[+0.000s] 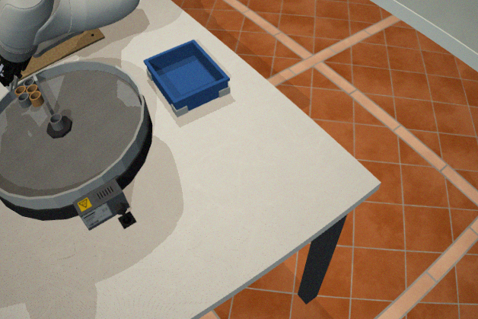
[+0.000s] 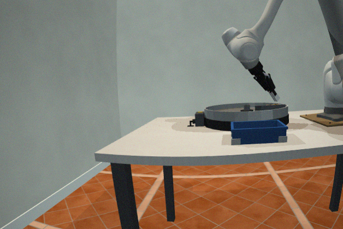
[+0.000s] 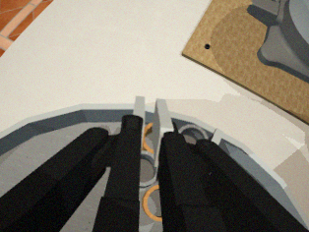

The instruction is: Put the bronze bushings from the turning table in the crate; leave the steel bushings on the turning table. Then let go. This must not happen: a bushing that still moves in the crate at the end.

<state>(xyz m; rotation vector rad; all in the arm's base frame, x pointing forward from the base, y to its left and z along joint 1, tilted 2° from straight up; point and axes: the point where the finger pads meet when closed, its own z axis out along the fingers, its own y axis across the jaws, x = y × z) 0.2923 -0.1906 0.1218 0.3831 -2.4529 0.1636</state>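
Three bronze bushings (image 1: 36, 101) (image 3: 146, 202) and two steel bushings (image 1: 23, 102) (image 3: 148, 186) stand upright in a tight group on the turning table (image 1: 96, 133) (image 2: 243, 115) (image 3: 54, 120), near its rim on the robot's side. The fingers partly hide the group in the wrist view. The blue crate (image 1: 205, 94) (image 2: 258, 134) stands beside the turning table; no bushing shows inside it. My gripper (image 1: 13, 84) (image 2: 276, 100) (image 3: 148, 112) is tilted just above the group and rim. Its fingers are nearly together, with a narrow gap and nothing held.
A thin upright divider (image 1: 45, 97) runs from the rim beside the bushings to the central hub (image 1: 57, 123) (image 2: 246, 107). A drive box (image 1: 100, 205) (image 2: 199, 119) is fixed to the turning table's outer side. The robot's brown base plate (image 1: 84, 39) (image 2: 307, 117) (image 3: 197, 54) lies beyond the rim.
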